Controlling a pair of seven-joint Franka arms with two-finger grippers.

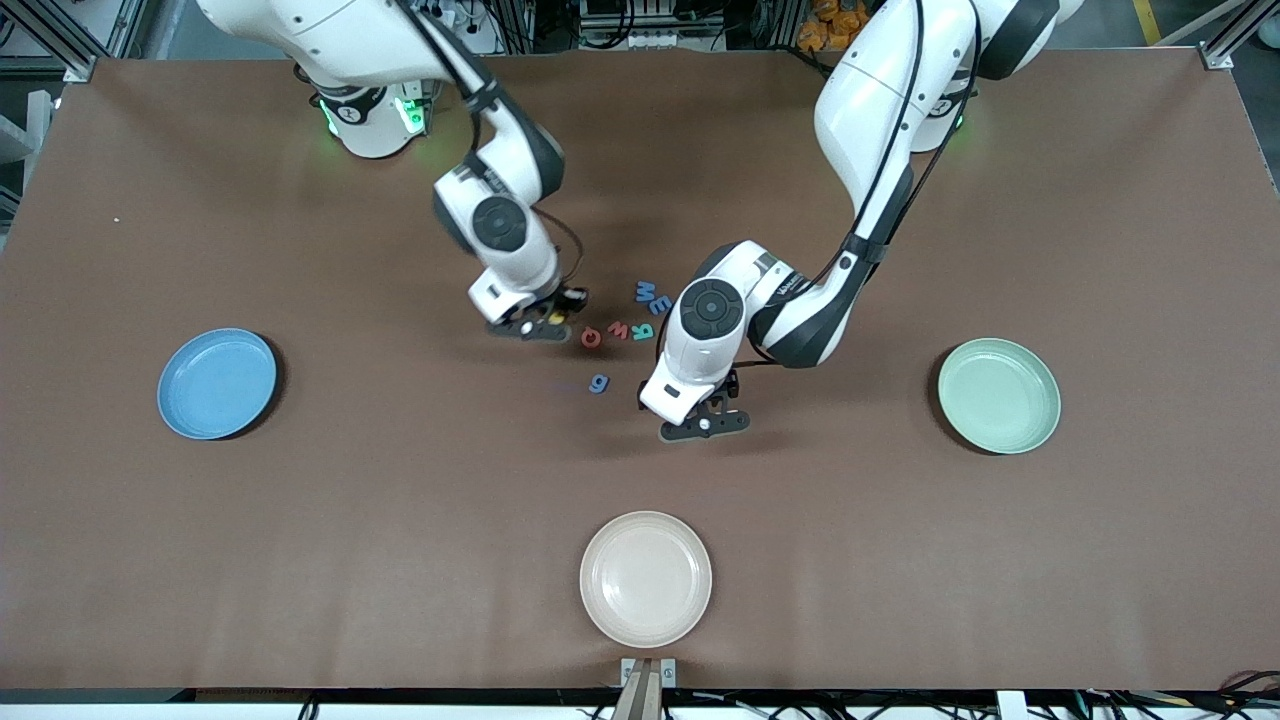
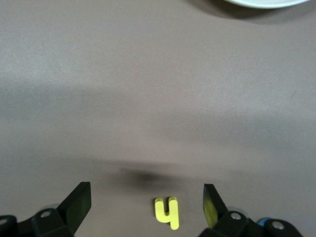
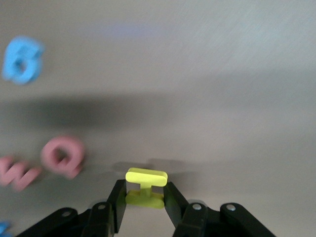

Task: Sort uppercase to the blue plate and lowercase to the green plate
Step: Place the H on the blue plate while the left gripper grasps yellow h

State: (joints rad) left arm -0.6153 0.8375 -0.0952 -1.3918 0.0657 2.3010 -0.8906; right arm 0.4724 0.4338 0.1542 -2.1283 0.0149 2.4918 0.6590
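Loose letters lie in a cluster mid-table: red Q point(image 1: 591, 337), red w point(image 1: 617, 331), teal R point(image 1: 643, 331), blue three-pronged letter point(image 1: 658, 306) and blue M point(image 1: 645, 291), with blue g point(image 1: 599, 383) nearer the front camera than the rest. Red Q sits just beside the right gripper point(image 1: 545, 322); w, R and the two blue letters lie between the two grippers. Nothing lies between the left gripper's fingers and yellow h.

Blue plate point(image 1: 217, 383) sits well apart toward the right arm's end, green plate point(image 1: 999, 395) toward the left arm's end; both hold no letters. Cream plate point(image 1: 646, 578) is nearest the front camera.

Right arm reaches down from its base, wrist bent, gripper pointing at the table. Its jaws are clamped on yellow H point(image 3: 145, 187), which is held flat between the fingers point(image 3: 119, 200); whether H touches the table, cannot tell.

Left arm folds at the elbow, left gripper point(image 1: 705, 424) low over the table. Jaws stand wide apart, yellow h point(image 2: 167, 212) lying flat on the table between them, touching neither finger
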